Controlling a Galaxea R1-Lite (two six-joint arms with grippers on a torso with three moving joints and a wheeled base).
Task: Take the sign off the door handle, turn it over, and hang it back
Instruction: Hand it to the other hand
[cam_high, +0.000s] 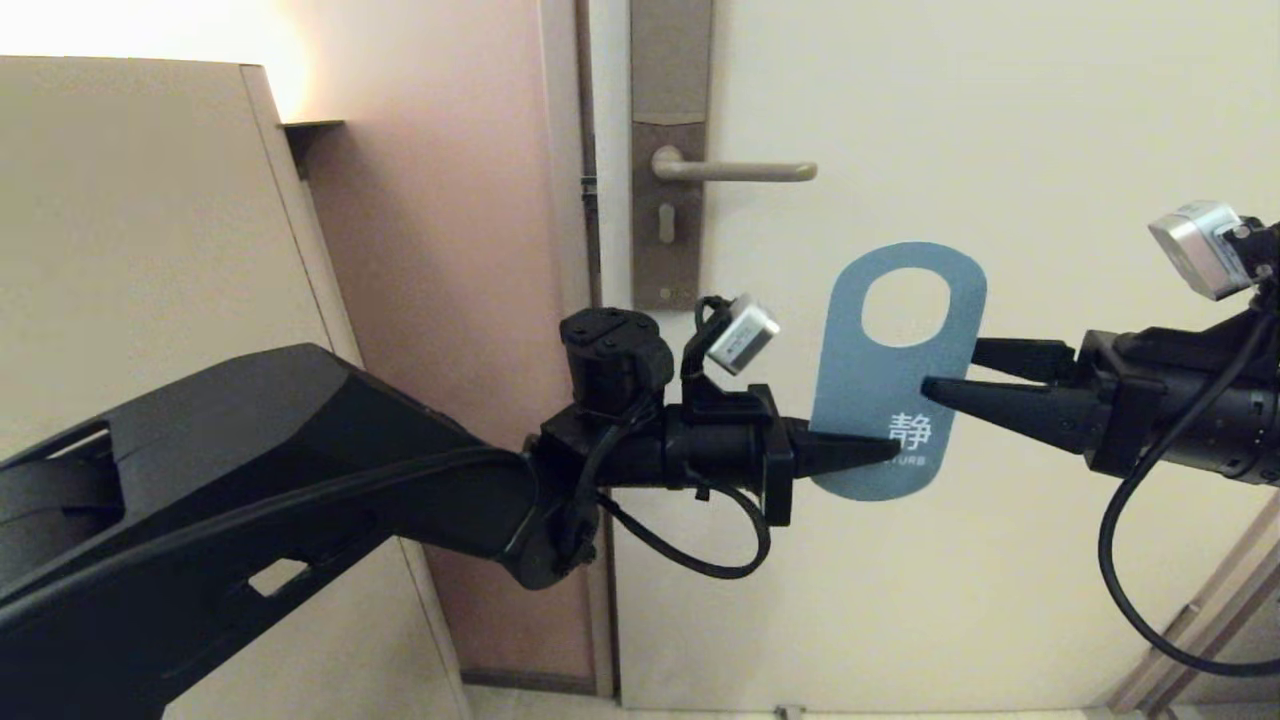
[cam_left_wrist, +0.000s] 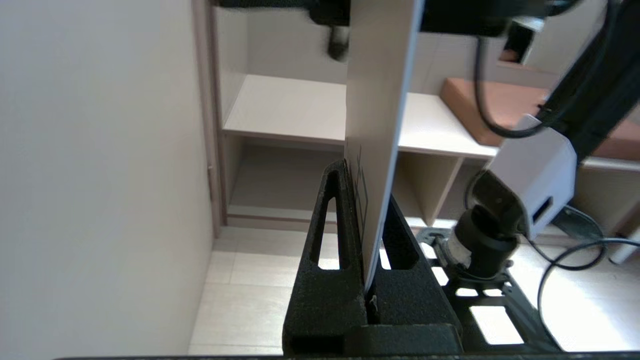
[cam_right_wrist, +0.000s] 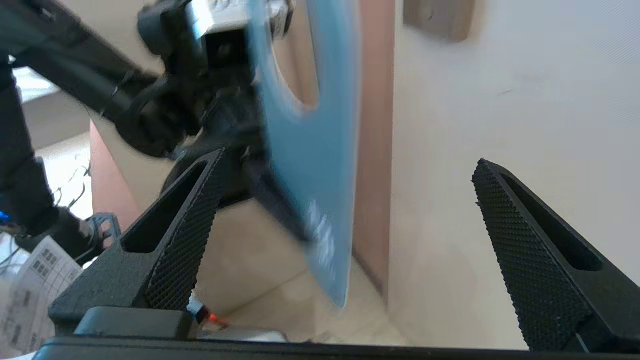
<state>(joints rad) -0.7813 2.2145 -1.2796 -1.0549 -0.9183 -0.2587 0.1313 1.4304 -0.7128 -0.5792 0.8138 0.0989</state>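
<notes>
The sign (cam_high: 860, 400) is off the door handle (cam_high: 740, 170) and hangs in the air in front of the door, lower and to the right of the handle. Its blue face with white text faces me, round hole uppermost. My left gripper (cam_high: 885, 452) reaches in from the left and is shut on the sign's lower end. In the left wrist view the sign (cam_left_wrist: 380, 125) stands edge-on, pinched in that gripper (cam_left_wrist: 367, 182). My right gripper (cam_high: 950, 370) comes in from the right, open, one finger in front of the sign's right edge and one behind. In the right wrist view the sign (cam_right_wrist: 315, 165) stands within the gripper (cam_right_wrist: 350, 157), touching neither finger.
The handle sits on a tall brown-grey plate (cam_high: 668, 230) with a keyhole, on the cream door (cam_high: 1050, 120). A beige cabinet (cam_high: 150, 250) stands at the left beside a pinkish wall strip (cam_high: 450, 250). Open shelves (cam_left_wrist: 285, 105) and pale floor tiles (cam_left_wrist: 260, 280) show beyond the left gripper.
</notes>
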